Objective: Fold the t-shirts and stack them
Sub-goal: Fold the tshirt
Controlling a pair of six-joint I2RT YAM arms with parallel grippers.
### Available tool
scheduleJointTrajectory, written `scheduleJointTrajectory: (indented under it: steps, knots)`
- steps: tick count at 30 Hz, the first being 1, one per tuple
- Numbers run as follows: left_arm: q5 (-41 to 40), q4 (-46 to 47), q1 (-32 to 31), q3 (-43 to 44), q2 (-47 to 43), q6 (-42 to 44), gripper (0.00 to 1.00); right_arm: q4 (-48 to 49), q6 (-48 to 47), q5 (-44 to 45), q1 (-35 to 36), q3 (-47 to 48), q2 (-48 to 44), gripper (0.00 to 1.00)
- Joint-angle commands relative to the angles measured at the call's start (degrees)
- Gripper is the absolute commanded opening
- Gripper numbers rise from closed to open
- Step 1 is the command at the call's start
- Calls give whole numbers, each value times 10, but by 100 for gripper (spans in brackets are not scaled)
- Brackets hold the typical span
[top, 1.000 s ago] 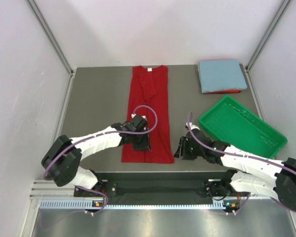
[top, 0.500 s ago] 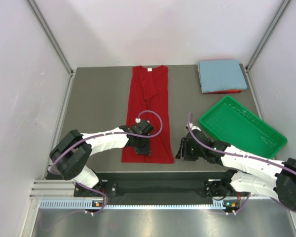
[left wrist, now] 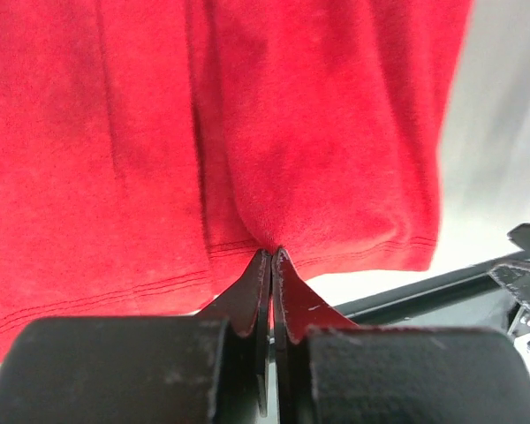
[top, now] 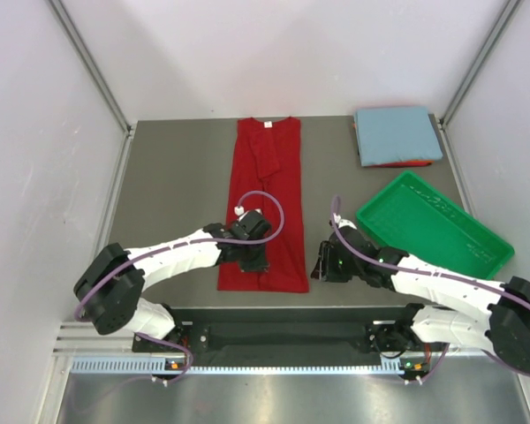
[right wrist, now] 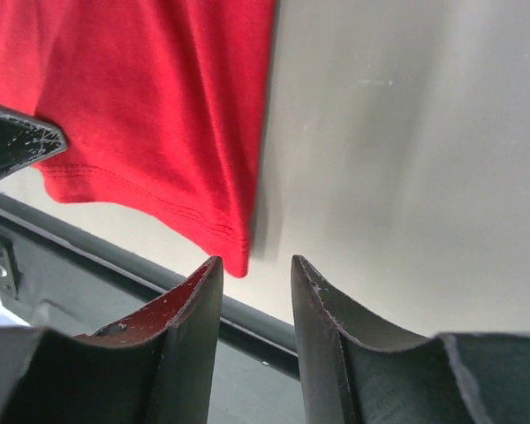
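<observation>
at the near edge of the table (top: 172,177), the left arm (top: 177,252) reaches in to the bottom hem of the dark red t-shirt (top: 269,190), its wrist covering the point of contact from above. the left wrist camera shows what the overhead view hides: the jaws pressed together, pinching a small pucker of the hem (left wrist: 269,240) between the black fingertips (left wrist: 250,296). whether the cloth is lifted off the table there cannot be made out.

just beside the shirt's near right corner (right wrist: 234,256), the right arm (top: 433,283) holds its jaws spread over bare table, nothing between the two fingers (right wrist: 181,327). the corner lies close to the left finger; contact cannot be judged. both arms' bases are partly cut off by cabling and the frame.

the shirt lies flat as a long narrow strip running away from the arms, sleeves folded in, a small white neck label (top: 268,124) at its far end. the wrist views see only its near end.

to the right sits a green tray (top: 433,231), well apart from the shirt. in the far right corner a folded light blue t-shirt (top: 397,134) rests on another red t-shirt (top: 397,164), of which only a thin edge shows.
</observation>
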Motion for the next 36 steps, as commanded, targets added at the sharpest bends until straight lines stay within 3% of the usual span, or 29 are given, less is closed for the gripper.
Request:
scheduleJointTrajectory:
  steps: [1, 14, 26, 30, 36]
  knots:
    - [-8, 4, -2, -25, -8, -21, 3, 26, -12, 2, 7, 25, 17, 37]
    - [-20, -2, -2, -44, -13, -24, 7, 74, 1, -26, 8, 6, 46, 29]
    - [-38, -38, -2, -34, -32, -18, 30, 125, 26, -32, 34, -12, 82, 29]
    - [-45, -59, -2, -1, -51, 1, 30, 126, 31, -27, 43, -11, 84, 28]
    - [31, 21, -4, -8, -67, 11, 27, 123, 32, -24, 46, -12, 83, 27]
